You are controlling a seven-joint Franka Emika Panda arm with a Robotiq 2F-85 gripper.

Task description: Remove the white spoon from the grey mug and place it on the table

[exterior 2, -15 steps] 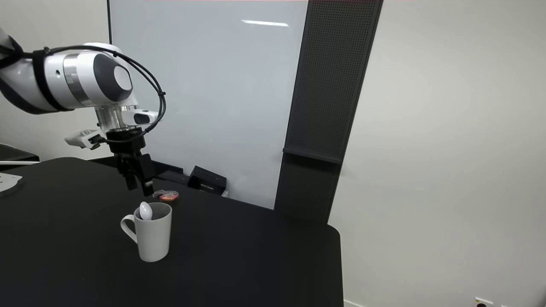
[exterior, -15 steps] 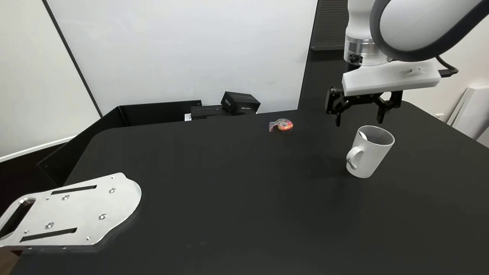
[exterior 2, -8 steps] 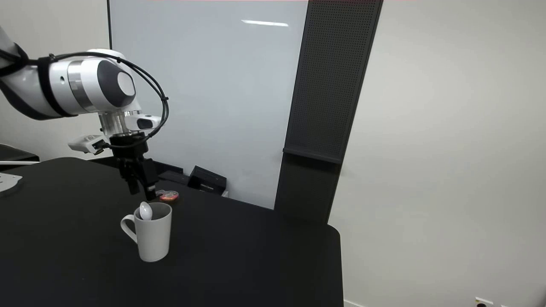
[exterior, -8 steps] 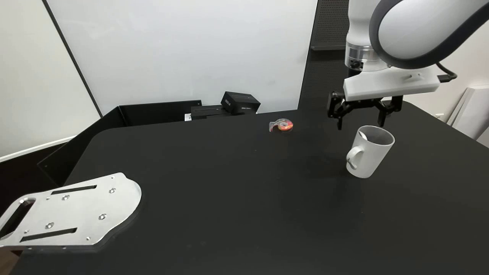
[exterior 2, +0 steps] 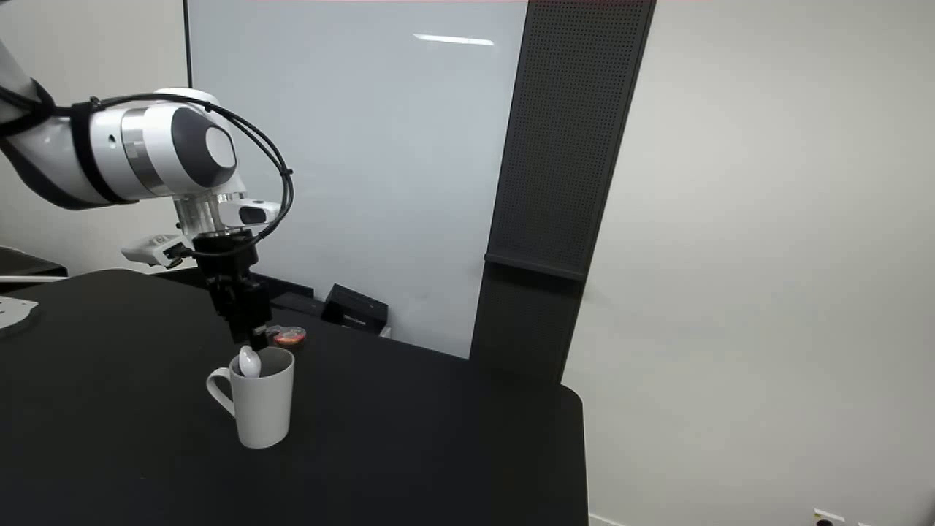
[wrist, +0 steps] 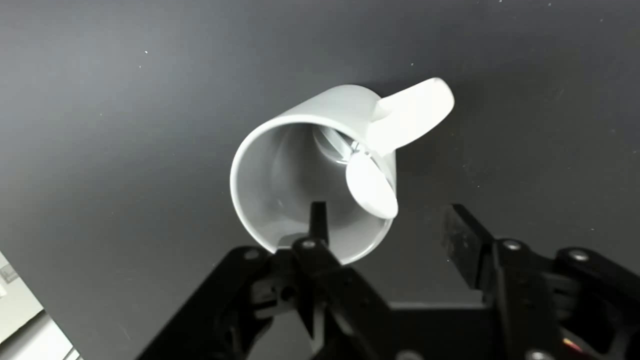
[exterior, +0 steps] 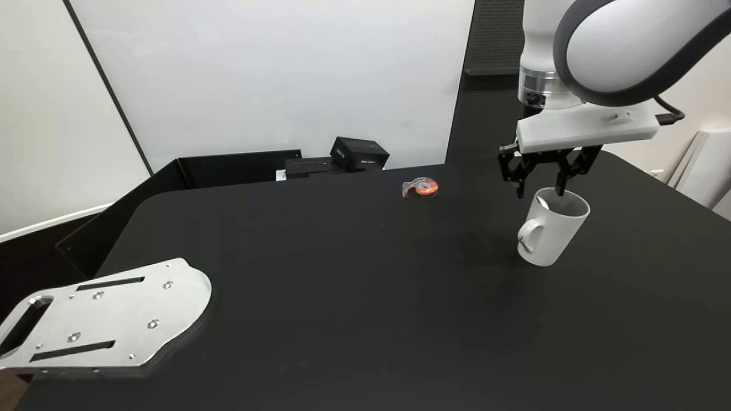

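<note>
Grey mug (exterior 2: pixel 264 409), white spoon (wrist: pixel 371 186) leaning inside, oval end up, jaws spread apart above

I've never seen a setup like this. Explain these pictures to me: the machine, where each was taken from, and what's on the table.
The machine is a white robot arm ending in a black end effector, which grips with two fingers. Two pictures come from cameras outside the robot; the close-up looks down from a camera on its wrist.

On the black table stands a grey mug with a white spoon leaning inside it. A roll of tape lies there too, and a slotted metal plate sits at the table's edge.

Nothing is held: the fingers are apart, near the mug's mouth.
</note>
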